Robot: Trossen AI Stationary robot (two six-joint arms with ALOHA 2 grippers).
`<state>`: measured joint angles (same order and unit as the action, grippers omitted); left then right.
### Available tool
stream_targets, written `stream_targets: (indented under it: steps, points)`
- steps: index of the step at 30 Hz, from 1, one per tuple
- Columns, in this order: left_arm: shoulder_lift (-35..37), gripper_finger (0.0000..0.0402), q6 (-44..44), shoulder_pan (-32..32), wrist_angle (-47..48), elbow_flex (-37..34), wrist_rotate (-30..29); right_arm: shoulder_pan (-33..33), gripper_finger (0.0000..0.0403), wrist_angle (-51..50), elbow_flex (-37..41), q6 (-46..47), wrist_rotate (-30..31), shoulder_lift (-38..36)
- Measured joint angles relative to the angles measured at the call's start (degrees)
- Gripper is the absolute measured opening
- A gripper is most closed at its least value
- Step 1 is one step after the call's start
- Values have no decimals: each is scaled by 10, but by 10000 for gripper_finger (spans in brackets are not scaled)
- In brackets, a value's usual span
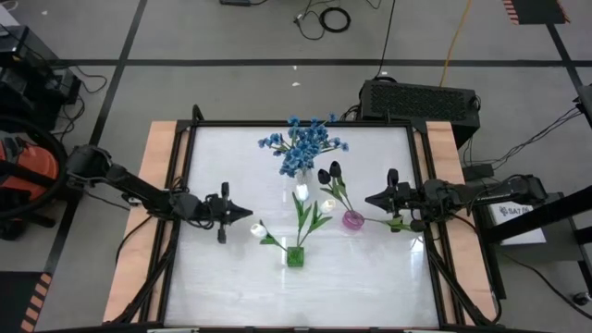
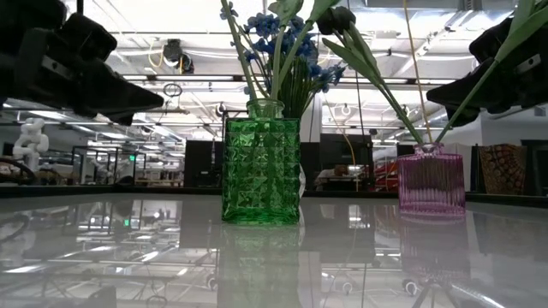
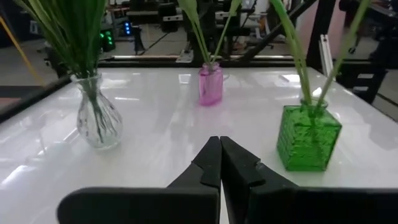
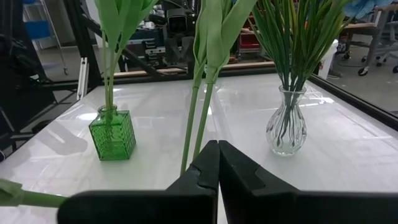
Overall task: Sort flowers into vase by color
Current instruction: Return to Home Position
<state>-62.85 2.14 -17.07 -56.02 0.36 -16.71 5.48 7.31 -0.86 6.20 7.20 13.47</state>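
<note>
Nearest the front edge of the table (image 1: 231,287) stands the green vase (image 1: 294,256), with three white tulips (image 1: 302,192) in it. Their stems fan out, and one leans over toward the left gripper (image 1: 246,212), with its bud near the tip. That gripper hangs over the table to the left of the vases. Its two fingers are pressed tight together with nothing between them. Going home looks like a plain pull back to the left, away from that leaning bud, so nothing gets knocked.

A little farther back and to the right is the pink vase (image 1: 353,220), which holds the dark tulips (image 1: 330,172). The right gripper (image 1: 370,199) hangs to the right of it, pinched tight and empty too. A long green leaf (image 1: 400,223) lies right by this arm, but whether it touches cannot be told.

Farthest back stands the clear vase (image 3: 97,118) with the blue flowers (image 1: 303,143). From table height the green vase hides most of it, and the wrist views cut off nearly every bloom at the top
</note>
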Motion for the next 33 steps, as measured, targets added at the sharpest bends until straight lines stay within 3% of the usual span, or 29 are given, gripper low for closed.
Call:
stream_targets:
  steps: [7, 26, 33]
  points:
    - [38, 4, -8, 20, 48, 0, 1, 0, 0, -6, 0, 2, -3, -4]
    - [260, 3, 3, 21, 258, 0, 0, 0, 0, -52, 0, -14, -17, -131]
    - [316, 3, -28, 21, 310, 0, -3, 0, 0, -56, 0, -11, -30, -133]
